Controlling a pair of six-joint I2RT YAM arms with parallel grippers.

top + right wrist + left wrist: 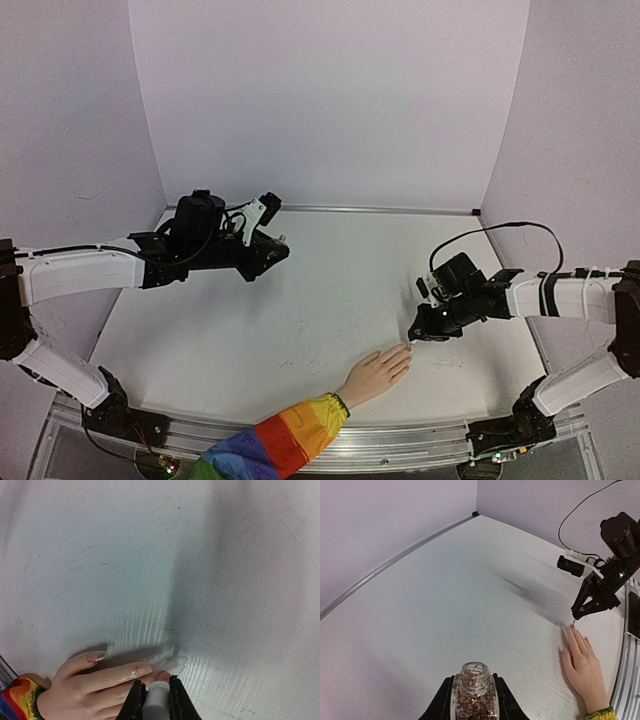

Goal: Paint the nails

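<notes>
Top external: one hand [375, 375]; left end effector [276, 248] clamping one bottle [474, 690], right end effector [418, 336] clamping one brush [156, 703].

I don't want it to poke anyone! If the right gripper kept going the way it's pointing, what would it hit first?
Probably the nails of the hand. The right gripper points down at them, brush first; whether it touches them is unclear. Beneath lies the table.

- Table [300, 330] centre lies open — a broad passage.
- Hand [378, 375] blocks lower centre; right gripper [412, 338] with brush [156, 700] touches it from the upper right.
- Left gripper [275, 250], holding bottle [472, 690], fills the upper left.
</notes>
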